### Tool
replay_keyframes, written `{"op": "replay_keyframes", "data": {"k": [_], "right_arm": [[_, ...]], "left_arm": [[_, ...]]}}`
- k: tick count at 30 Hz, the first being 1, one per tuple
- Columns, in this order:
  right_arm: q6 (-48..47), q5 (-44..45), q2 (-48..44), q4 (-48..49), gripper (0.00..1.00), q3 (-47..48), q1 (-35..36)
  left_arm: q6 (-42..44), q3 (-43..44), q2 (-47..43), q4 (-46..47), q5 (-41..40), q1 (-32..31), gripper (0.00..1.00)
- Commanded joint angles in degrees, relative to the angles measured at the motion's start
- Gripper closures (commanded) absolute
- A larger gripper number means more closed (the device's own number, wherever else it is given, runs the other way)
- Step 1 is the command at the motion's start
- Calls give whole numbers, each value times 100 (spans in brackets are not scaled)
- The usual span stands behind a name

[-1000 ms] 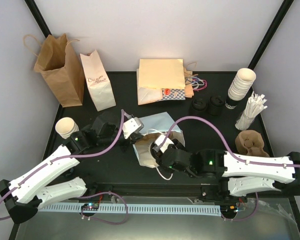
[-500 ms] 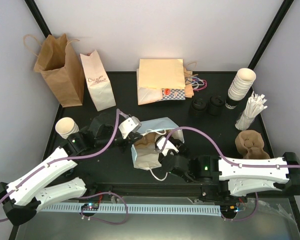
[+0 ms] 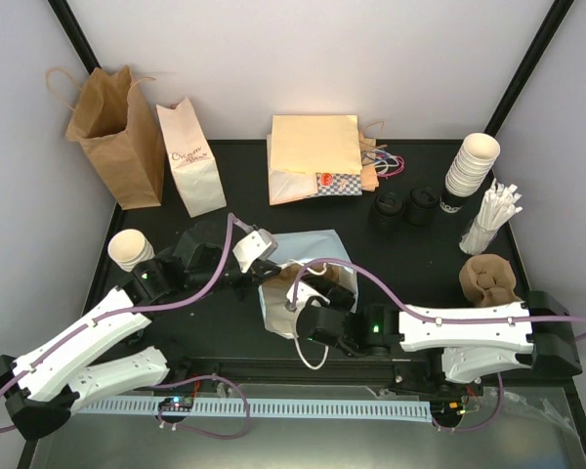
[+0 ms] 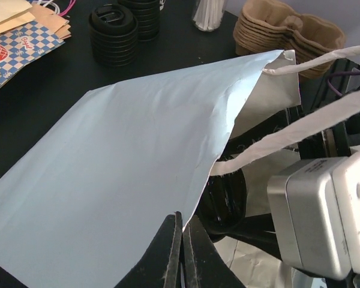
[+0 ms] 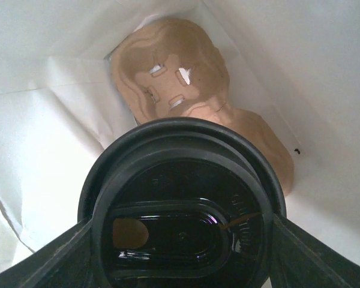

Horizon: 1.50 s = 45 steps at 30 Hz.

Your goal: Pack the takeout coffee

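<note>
The takeout coffee shows in the right wrist view as its round black lid (image 5: 180, 228), pointing into the mouth of a pale blue paper bag (image 3: 308, 249). My right gripper (image 5: 181, 223) is shut on the coffee, one finger on each side of the lid. The cup's cream body is hidden behind the lid. A brown pulp cup carrier (image 5: 186, 84) lies deeper inside the bag's white interior. My left gripper (image 4: 183, 225) is shut on the bag's upper edge (image 4: 210, 162) and holds the mouth up. In the top view, the right gripper (image 3: 317, 293) is at the bag's mouth.
A standing brown bag (image 3: 112, 132) and a white printed bag (image 3: 190, 156) are at the back left. Flat bags (image 3: 313, 156) lie at the back centre. Black lids (image 3: 402, 207), a cup stack (image 3: 469, 171), straws (image 3: 493, 220) and pulp carriers (image 3: 488, 278) are at the right. A bare cup (image 3: 129, 249) stands at the left.
My right arm has moved down, carrying the coffee further into the bag's mouth. The bag has shifted a little and its top side has lifted. My left gripper stays shut on the edge.
</note>
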Motion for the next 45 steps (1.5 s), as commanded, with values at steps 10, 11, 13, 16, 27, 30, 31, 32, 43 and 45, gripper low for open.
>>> {"op": "replay_keyframes", "data": {"k": [10, 11, 13, 16, 27, 30, 31, 32, 43, 45], "right_arm": [[-902, 58, 768, -520, 57, 626, 30], [-949, 77, 800, -574, 57, 668, 32], [-1000, 133, 818, -621, 57, 686, 31], [-1238, -59, 759, -606, 53, 613, 28], [-2197, -393, 474, -475, 49, 386, 8], [-2482, -549, 350, -463, 51, 239, -3], [-2575, -540, 313, -465, 51, 179, -9], [-2656, -528, 280, -469, 52, 122, -16], [-3289, -146, 244, -380, 52, -119, -221], [-3386, -154, 230, -350, 52, -71, -223]], "left_arm": [[-41, -66, -181, 46, 116, -24, 98], [-41, -75, -200, 36, 101, -20, 98], [-25, -98, -243, 14, 82, -20, 98], [-7, -104, -289, -33, 60, -20, 98], [46, -131, -475, -256, 148, -20, 98], [53, -136, -510, -314, 160, -20, 98], [51, -135, -525, -326, 168, -20, 98], [54, -132, -544, -338, 188, -20, 98], [14, -148, -681, -321, 730, -20, 98], [-17, -144, -695, -293, 965, -20, 99]]}}
